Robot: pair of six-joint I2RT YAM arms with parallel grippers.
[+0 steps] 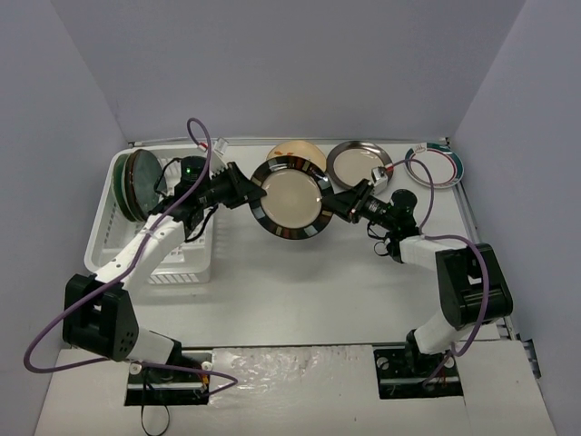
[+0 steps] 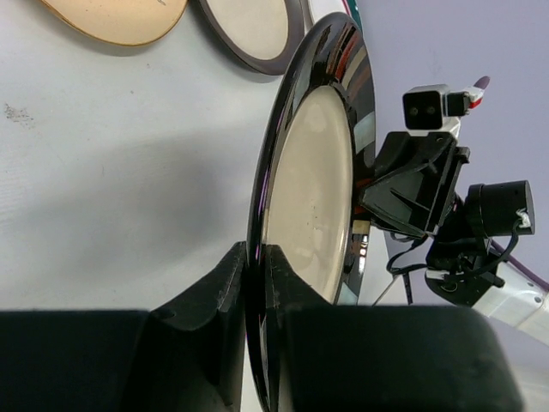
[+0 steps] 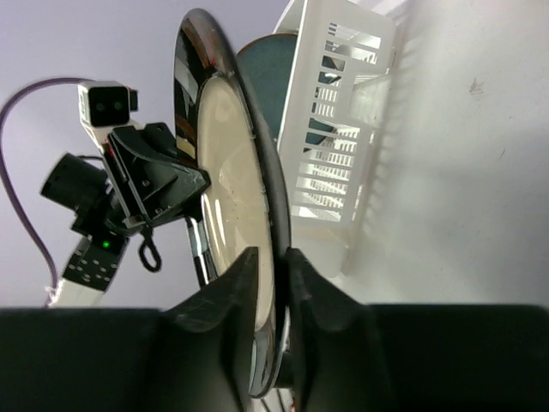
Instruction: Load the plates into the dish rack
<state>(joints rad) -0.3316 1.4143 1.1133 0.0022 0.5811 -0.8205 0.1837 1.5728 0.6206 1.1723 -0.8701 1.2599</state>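
Observation:
A dark-rimmed beige plate [image 1: 290, 197] hangs face up above the table's middle, held from both sides. My left gripper [image 1: 250, 193] is shut on its left rim; in the left wrist view its fingers [image 2: 255, 257] pinch the dark edge of the plate [image 2: 313, 189]. My right gripper [image 1: 334, 202] holds the opposite rim, its fingers [image 3: 273, 262] astride the plate [image 3: 227, 172]. The white dish rack [image 1: 109, 245] stands at the left, with dark and teal plates [image 1: 141, 184] upright at its far end. Three more plates lie at the back: tan [image 1: 295, 151], dark-rimmed beige [image 1: 359, 162], and white with a teal-red rim [image 1: 436, 165].
The rack's slotted wall [image 3: 343, 112] shows just behind the held plate in the right wrist view. Purple cables loop over both arms. Grey walls enclose the table on the left, back and right.

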